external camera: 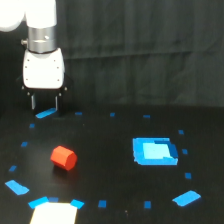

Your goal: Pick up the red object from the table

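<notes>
While no writing or brand mark can be read anywhere, the red object [63, 158] lies on the black desk [110, 170], below the end effector [45, 103] and well apart. Its short fingers hang spread, grasping nothing.

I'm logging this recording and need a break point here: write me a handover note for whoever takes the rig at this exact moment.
Gripper: empty, fingers apart, pointing down, near the far edge of the table at the exterior view's left.
Red object: lying on the table, nearer the camera than the gripper and slightly toward the exterior view's right, untouched.
Other: large blue patch well off to the exterior view's right, not part of the job.
Done: nothing yet.
Left: move over the red object, descend, close, lift.
</notes>
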Robot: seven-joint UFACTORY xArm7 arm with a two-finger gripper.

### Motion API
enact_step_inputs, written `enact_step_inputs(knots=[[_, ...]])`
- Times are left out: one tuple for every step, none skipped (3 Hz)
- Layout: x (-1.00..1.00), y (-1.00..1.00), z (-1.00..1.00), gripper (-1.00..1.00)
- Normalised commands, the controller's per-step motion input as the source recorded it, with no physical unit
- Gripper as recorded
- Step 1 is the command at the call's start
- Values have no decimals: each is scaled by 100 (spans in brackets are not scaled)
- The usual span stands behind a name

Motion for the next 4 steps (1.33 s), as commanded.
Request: enact_step_inputs(knots=[[1,-100,0,100],[100,-100,-14,100],[73,-100,-16,100],[52,-90,-17,84]])
